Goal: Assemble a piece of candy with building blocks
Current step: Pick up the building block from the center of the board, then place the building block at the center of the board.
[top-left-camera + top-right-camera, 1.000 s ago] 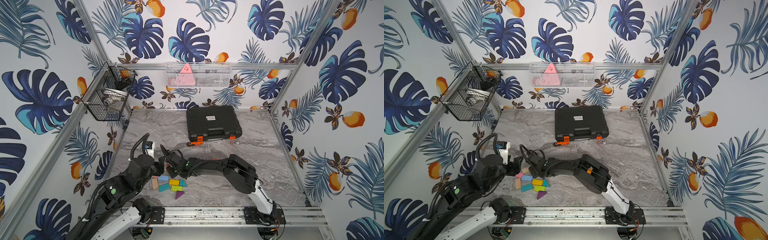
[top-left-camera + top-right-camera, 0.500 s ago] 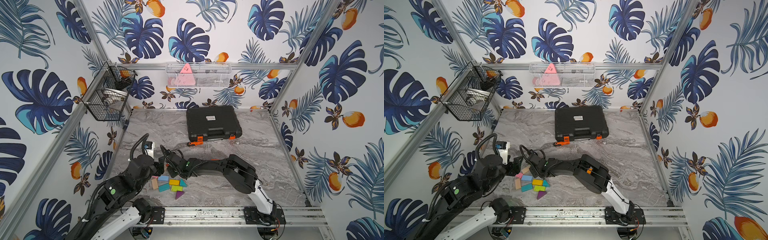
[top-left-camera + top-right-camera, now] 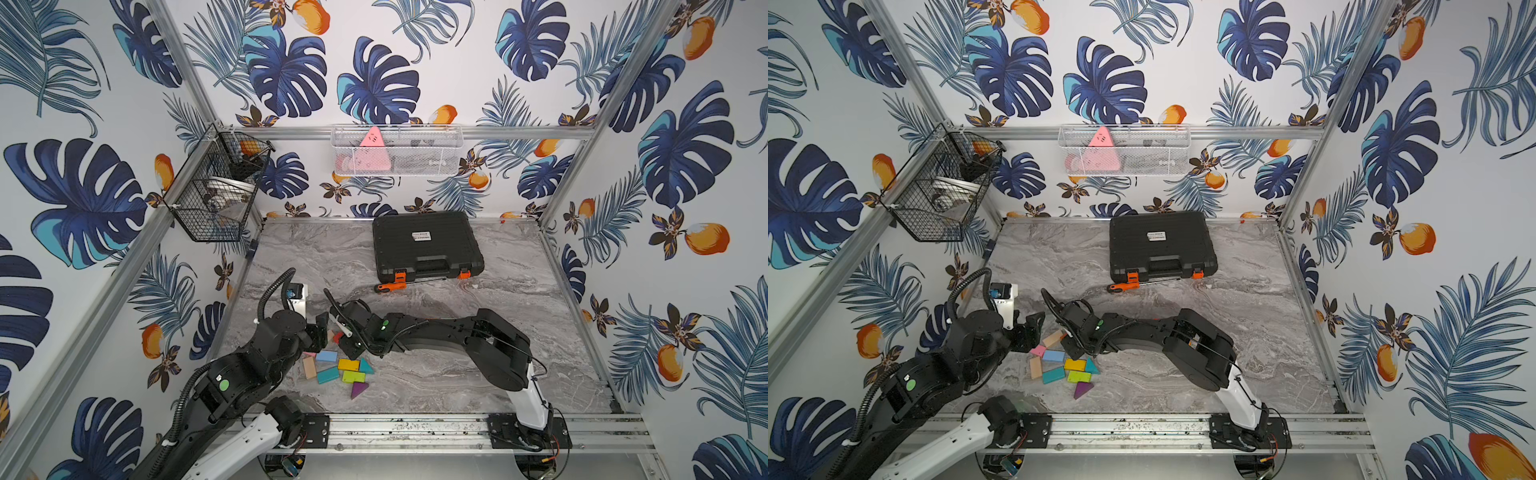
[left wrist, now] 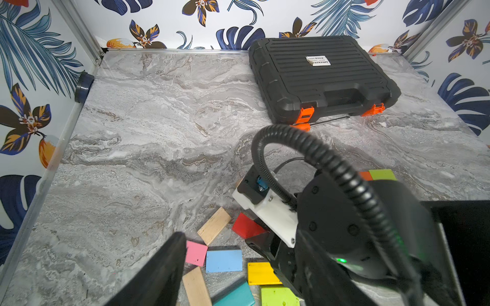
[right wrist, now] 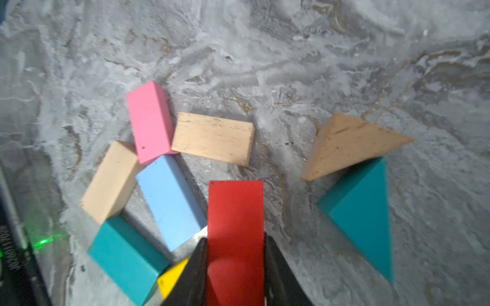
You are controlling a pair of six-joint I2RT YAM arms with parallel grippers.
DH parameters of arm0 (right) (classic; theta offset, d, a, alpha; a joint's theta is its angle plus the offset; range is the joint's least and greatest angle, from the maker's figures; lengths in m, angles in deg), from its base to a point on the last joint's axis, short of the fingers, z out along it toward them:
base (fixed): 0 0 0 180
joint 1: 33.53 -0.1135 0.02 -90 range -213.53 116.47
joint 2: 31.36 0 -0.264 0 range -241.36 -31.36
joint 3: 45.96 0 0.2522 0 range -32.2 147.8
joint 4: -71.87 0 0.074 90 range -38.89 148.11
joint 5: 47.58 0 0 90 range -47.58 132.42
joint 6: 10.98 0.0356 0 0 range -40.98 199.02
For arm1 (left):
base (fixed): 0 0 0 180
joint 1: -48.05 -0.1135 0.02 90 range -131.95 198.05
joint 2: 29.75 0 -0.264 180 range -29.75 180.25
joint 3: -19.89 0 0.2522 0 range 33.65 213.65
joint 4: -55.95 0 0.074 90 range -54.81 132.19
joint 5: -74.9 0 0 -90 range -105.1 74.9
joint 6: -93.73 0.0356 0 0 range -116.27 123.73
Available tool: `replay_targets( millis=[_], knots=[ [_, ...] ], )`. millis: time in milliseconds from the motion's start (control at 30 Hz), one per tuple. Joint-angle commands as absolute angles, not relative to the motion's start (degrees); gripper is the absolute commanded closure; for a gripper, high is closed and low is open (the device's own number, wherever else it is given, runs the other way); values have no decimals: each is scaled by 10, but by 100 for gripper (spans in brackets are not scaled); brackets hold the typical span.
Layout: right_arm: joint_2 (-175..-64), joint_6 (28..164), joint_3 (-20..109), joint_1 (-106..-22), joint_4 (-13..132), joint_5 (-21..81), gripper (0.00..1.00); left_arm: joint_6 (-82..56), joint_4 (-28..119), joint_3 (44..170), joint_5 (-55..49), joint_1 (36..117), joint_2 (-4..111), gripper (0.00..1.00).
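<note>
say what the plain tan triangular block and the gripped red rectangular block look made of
Plain tan triangular block: apparently bare wood, matt, with visible grain and dark specks. Red rectangular block: likely wood too, under smooth opaque red paint with a faint sheen; no grain shows.

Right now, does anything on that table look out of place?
Only the screwdriver: it lies loose on the table, right in front of the shut black case, not packed inside.
</note>
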State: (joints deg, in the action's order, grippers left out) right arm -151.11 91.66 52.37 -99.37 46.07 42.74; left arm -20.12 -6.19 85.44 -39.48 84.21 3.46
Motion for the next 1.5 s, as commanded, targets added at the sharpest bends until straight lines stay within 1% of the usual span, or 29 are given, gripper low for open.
replay_targets(
  millis=[0, 67, 333, 567, 700, 767, 933, 1067, 1167, 1300, 1467],
  knots=[
    [-1486, 893, 522, -992, 455, 407, 79, -197, -52, 854, -406, 841, 32, 30],
    [-1476, 885, 516, -989, 452, 404, 79, -197, -52, 854, -405, 842, 32, 30],
    [-1329, 833, 423, -944, 434, 394, 80, -196, -51, 854, -403, 841, 31, 30],
    [-1188, 788, 334, -869, 341, 384, 80, -194, -47, 852, -392, 841, 34, 30],
    [-1104, 732, 274, -860, 291, 394, 80, -192, -44, 850, -384, 841, 31, 30],
    [-1080, 704, 264, -859, 252, 396, 80, -190, -40, 848, -376, 841, 29, 29],
    [-1050, 623, 246, -854, 172, 400, 79, -186, -37, 848, -359, 842, 36, 29],
    [-1044, 566, 209, -849, 139, 447, 80, -182, -35, 847, -348, 841, 40, 29],
    [-1033, 550, 194, -849, 120, 456, 79, -181, -36, 846, -344, 842, 43, 28],
    [-1013, 534, 170, -841, 120, 452, 79, -178, -34, 845, -337, 842, 45, 28],
    [-1028, 518, 141, -841, 145, 462, 81, -176, -32, 845, -328, 841, 51, 28]
  ],
)
